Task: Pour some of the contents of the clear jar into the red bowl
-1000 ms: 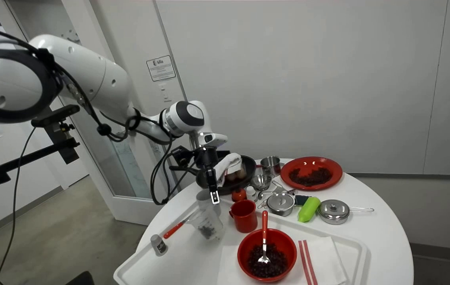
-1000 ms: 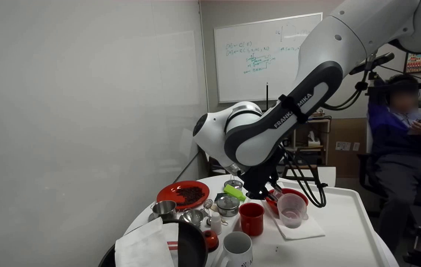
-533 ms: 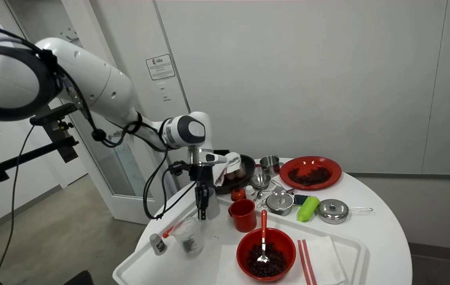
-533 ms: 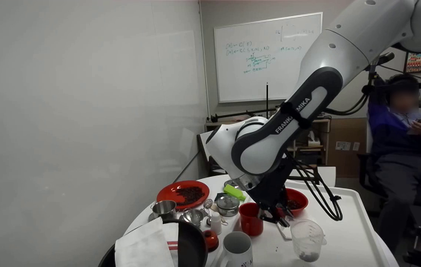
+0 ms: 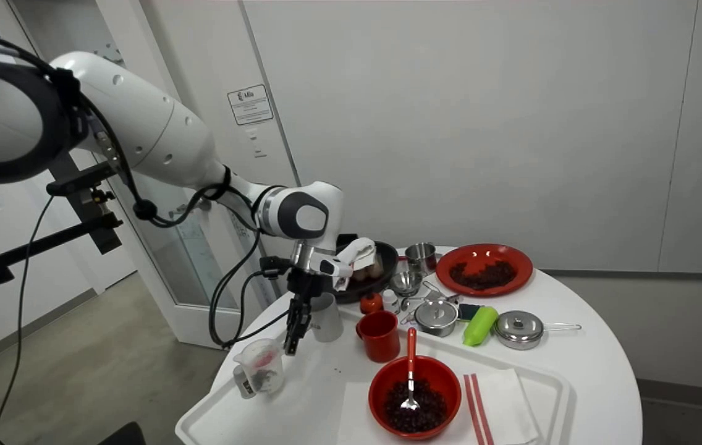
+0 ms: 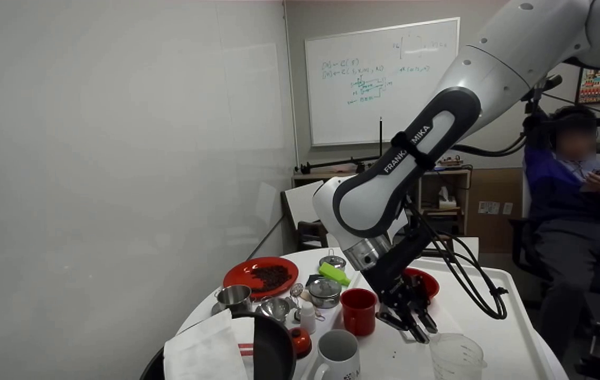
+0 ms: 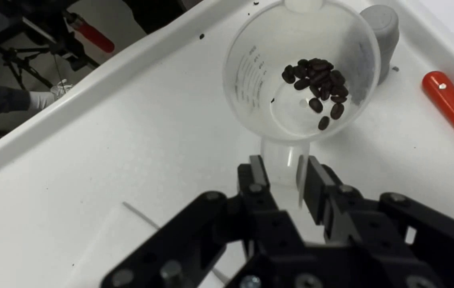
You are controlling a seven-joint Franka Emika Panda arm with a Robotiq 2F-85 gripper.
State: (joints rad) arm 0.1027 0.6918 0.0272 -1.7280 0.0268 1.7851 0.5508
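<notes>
along the arm [image 6: 445, 116], lettering [image 6: 396, 161] reads "franka" and "mika", the tool [image 7: 284, 176] clamped on the clear jar's [image 7: 275, 76] handle [image 7: 285, 158].

The red bowl [image 5: 437, 372] was bright, its contents [image 5: 416, 421] dark; the utensil [image 5: 411, 364] in it had a red handle and silvery head. Just beside the bowl, a white cloth [image 5: 504, 405] carried two red stripes; near the bowl, a cup [image 5: 380, 339] was solid red. Apart from the bowl, the clear jar [image 7: 279, 46] was colourless with grey markings, its beans [image 7: 319, 76] dark brown, the gripper [image 7: 284, 176] black.
</notes>
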